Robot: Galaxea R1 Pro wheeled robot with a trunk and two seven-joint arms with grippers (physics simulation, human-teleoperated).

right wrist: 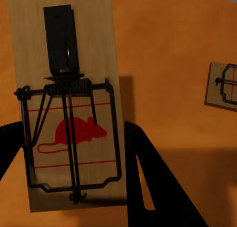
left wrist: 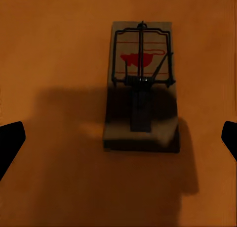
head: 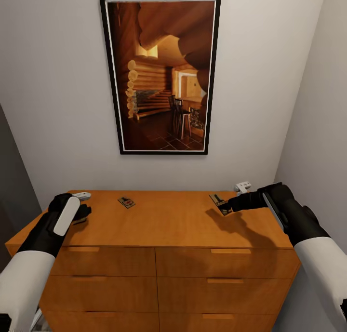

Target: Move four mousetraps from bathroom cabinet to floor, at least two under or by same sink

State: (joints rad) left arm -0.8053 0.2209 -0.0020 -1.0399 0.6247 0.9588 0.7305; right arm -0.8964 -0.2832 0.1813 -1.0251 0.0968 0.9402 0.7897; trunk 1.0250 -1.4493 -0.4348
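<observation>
Orange-brown wooden cabinet (head: 164, 226) below a framed cabin picture (head: 161, 74) carries tan mousetraps (head: 126, 202); right gripper (right wrist: 74, 153) clamps one mousetrap (right wrist: 66, 88), left gripper (left wrist: 118, 138) spread above another (left wrist: 141, 83).

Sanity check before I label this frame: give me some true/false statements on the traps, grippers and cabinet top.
1. A framed picture of a log-cabin interior hangs on the wall above the orange-brown wooden cabinet. True.
2. The right gripper is at a tan wooden mousetrap with dark metal parts near the cabinet top's right end. True.
3. The left gripper is shut on a mousetrap. False: in the left wrist view its fingertips stand wide apart, with the left-side mousetrap lying between them, untouched.
4. The small mousetrap toward the back of the top lies on the floor tiles. False: it lies on the cabinet top.
5. The mousetrap boards bear a red mouse print. True.
</observation>
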